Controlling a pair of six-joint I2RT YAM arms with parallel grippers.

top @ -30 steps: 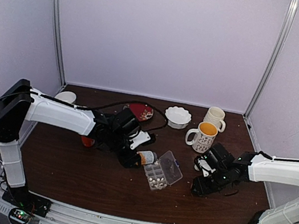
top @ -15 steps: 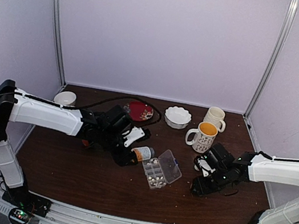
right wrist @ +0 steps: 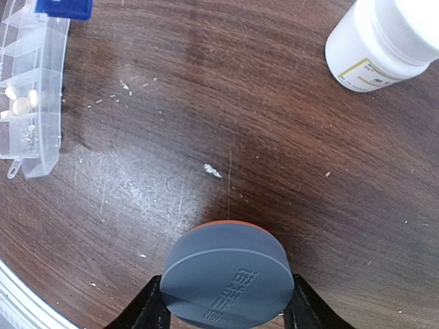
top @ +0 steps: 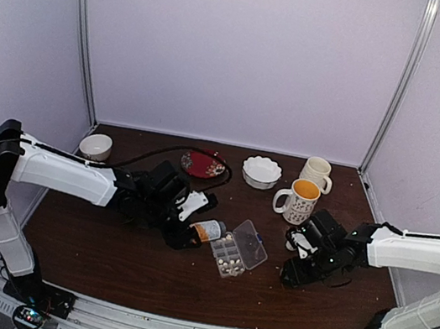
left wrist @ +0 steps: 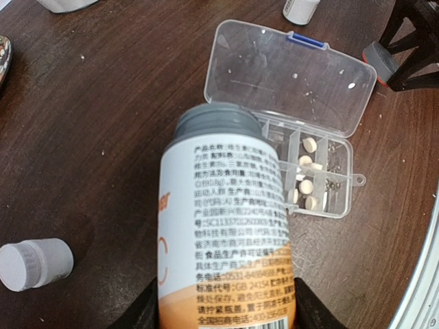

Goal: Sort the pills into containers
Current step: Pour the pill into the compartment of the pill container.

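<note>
From the near edge of the dark wooden table [top: 126,259], both white arms reach low and nearly flat toward the middle. The right claw [right wrist: 223,305] is clamped on a round gray cap [right wrist: 225,274] with an orange rim, held just above the scuffed wood, unmoved from a second ago. The left claw [left wrist: 226,319] grips the base of an orange pill bottle [left wrist: 223,226] with a white printed label, tipped on its side, gray neck pointing at the organizer box [left wrist: 288,75]. Since a second ago the left arm has drawn back and dropped its shoulder, pulling the bottle slightly away from the box. The box is clear plastic, its hinged lid laid open. The pills [left wrist: 306,186], small, whitish and round, lie in its square compartments. A white plastic bottle [right wrist: 384,41] stands near the right claw, another small white bottle [left wrist: 34,264] stands left of the orange one. Beyond are two mugs [top: 299,200], a fluted white bowl [top: 261,172] and a red dish [top: 205,164].
</note>
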